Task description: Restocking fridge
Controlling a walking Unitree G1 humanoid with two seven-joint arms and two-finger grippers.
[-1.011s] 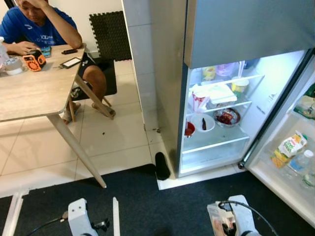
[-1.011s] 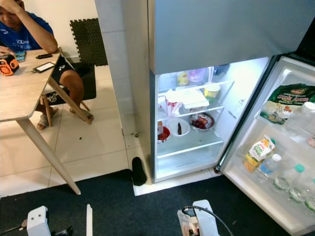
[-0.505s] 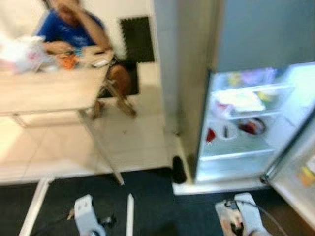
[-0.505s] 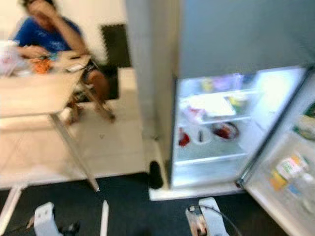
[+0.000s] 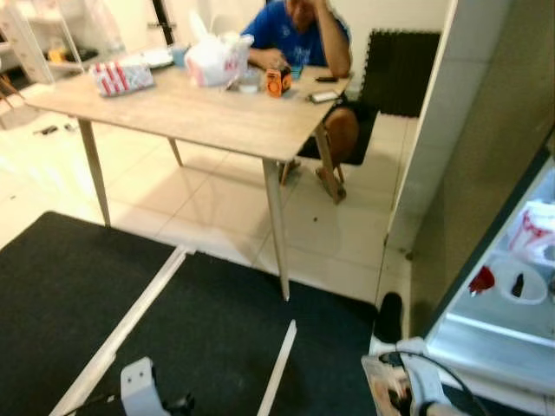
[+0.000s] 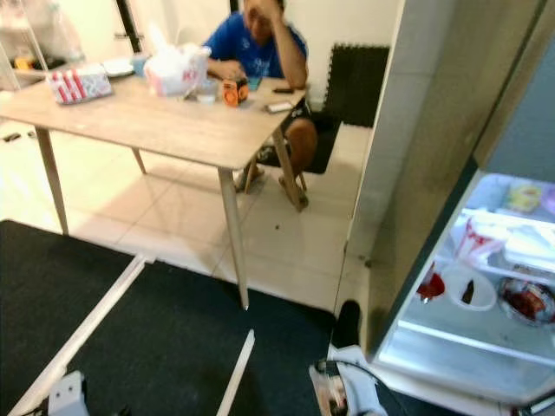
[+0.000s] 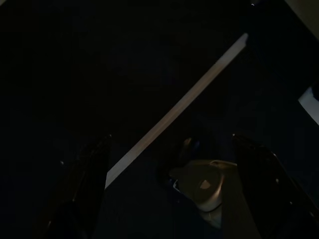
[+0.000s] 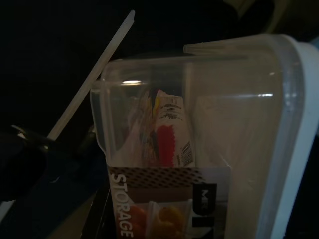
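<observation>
The fridge stands open at the right, lit inside. Its shelves hold a red-and-white carton, a white bowl and a bowl of red food. My right gripper hangs low in front of the fridge, shut on a clear plastic storage container with a "STORAGE" label and a printed packet inside. My left gripper hangs idle over the dark mat, its two black fingers wide apart and nothing between them.
A wooden table carries a white plastic bag, a red-and-white box and an orange gadget. A person in a blue shirt sits behind it. White strips lie on the black mat. A black shoe lies by the fridge.
The whole picture has swung right: the table now sits in the middle and the fridge at the right edge. Both arms hang as before, the container still in the right gripper.
</observation>
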